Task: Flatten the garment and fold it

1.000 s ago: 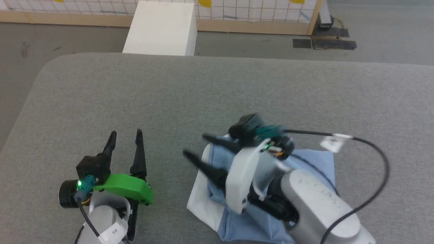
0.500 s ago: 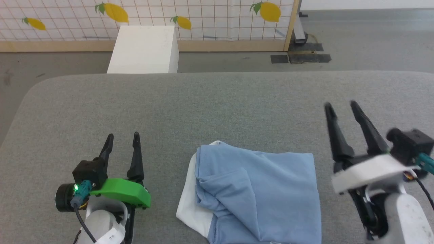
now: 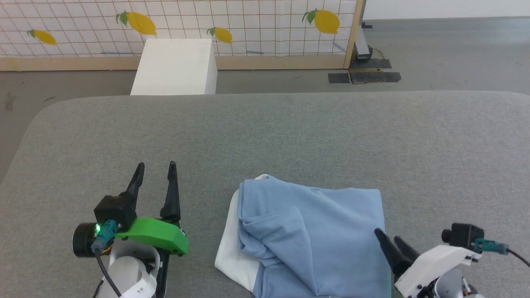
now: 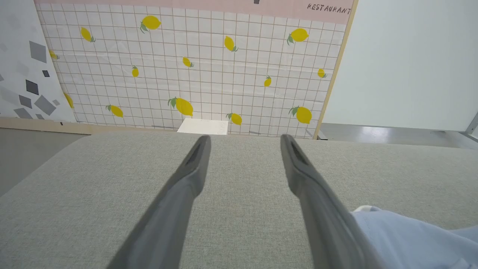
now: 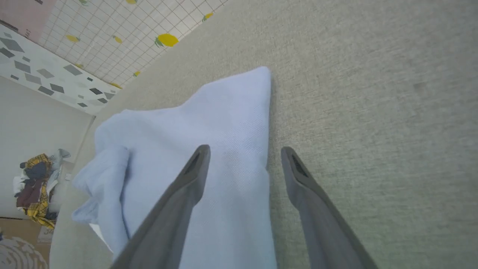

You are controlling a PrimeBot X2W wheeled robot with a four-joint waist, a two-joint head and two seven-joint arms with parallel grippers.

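The garment, a light blue shirt folded into a rough rectangle with a white section showing along its left edge, lies at the near side of the grey tabletop, creased toward its left half. The right gripper sits at the garment's near right edge, jaws spread and pinching nothing, straddling that edge. The left gripper rests apart to the garment's left, jaws spread and empty. A white box stands on the floor beyond the tabletop.
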